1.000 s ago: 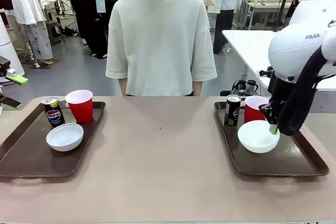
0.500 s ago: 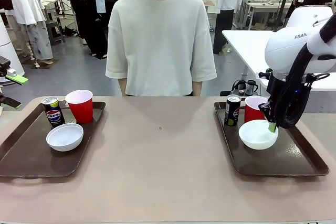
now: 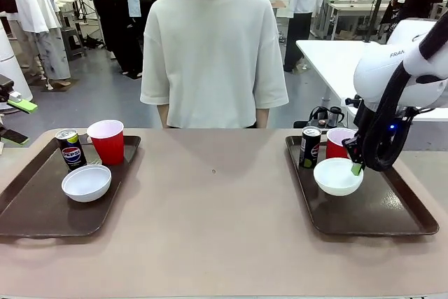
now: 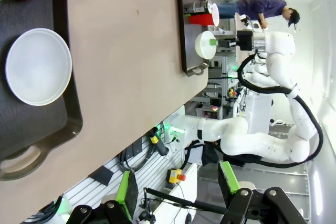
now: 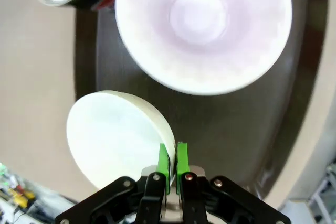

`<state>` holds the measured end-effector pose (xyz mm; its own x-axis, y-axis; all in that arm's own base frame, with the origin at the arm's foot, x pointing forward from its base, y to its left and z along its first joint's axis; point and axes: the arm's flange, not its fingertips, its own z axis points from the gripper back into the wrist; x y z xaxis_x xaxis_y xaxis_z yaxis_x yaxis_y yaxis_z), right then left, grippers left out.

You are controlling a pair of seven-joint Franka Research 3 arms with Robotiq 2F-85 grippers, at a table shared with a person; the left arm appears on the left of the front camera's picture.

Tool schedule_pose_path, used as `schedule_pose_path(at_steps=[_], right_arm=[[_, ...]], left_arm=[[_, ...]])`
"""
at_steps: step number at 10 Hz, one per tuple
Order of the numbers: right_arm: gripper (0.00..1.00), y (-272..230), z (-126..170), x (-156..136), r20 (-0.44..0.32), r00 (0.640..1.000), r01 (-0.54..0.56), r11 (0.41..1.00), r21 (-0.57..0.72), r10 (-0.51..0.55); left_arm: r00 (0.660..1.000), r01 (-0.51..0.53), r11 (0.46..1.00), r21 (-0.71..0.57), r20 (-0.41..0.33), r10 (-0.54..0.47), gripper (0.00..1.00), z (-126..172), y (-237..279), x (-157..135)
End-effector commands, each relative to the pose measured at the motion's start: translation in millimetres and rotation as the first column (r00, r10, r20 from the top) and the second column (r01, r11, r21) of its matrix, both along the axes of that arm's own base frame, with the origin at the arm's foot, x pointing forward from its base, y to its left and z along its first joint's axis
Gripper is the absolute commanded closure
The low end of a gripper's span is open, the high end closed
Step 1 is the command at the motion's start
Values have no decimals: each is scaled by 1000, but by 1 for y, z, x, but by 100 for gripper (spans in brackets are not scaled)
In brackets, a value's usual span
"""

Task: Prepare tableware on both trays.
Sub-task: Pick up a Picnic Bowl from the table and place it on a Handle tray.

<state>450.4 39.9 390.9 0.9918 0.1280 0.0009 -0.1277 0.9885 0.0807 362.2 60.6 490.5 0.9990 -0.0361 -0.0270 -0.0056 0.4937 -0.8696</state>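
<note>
- My right hand (image 3: 358, 167) is clamped on the rim of the right bowl (image 3: 338, 176), green pads pinching its near edge, as the right wrist view shows (image 5: 172, 163).
- Over the last second that bowl has shifted toward the tray's far, inner part: it now sits closer to the right can (image 3: 309, 147) and the right cup (image 3: 339, 143) than it did, and the arm has moved across and down with it.
- I judge this to be the bowl's final placing on the right tray (image 3: 392, 218); from the front I cannot tell whether it is resting on the tray or held just above it.
- The left tray (image 3: 35, 211) already carries its full set: the left can (image 3: 70, 148), the left cup (image 3: 107, 141) and the left bowl (image 3: 86, 182), all standing apart from one another.
- My left hand (image 4: 178, 187) is raised at the left side of the table with its fingers spread wide and nothing between them.
- So both trays hold a cup, a can and a bowl; what seems left is for me to let go of the right bowl.
- Writing: "PEPSI" reads on the left can's label, and the right can shows the same round logo. The right arm's white shell reads "FRAN", the rest cut off.
- The person (image 3: 213, 47) stands at the far side, hands out of sight.
</note>
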Motion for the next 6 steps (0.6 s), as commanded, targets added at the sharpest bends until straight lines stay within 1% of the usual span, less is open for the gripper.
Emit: schedule_pose_path(at_steps=[1,5,6], right_arm=[[92,-14,-22,10,-2,999,-32,996,83,33],[92,-26,-41,24,-58,998,-3,992,128,11],[51,-28,-41,25,-65,998,-9,991,135,18]], left_arm=[[1000,5,1000,-12,13,-5,18,0,1,-1],[1000,5,1000,-12,13,-5,18,0,1,-1],[1000,5,1000,-12,13,-5,18,0,1,-1]])
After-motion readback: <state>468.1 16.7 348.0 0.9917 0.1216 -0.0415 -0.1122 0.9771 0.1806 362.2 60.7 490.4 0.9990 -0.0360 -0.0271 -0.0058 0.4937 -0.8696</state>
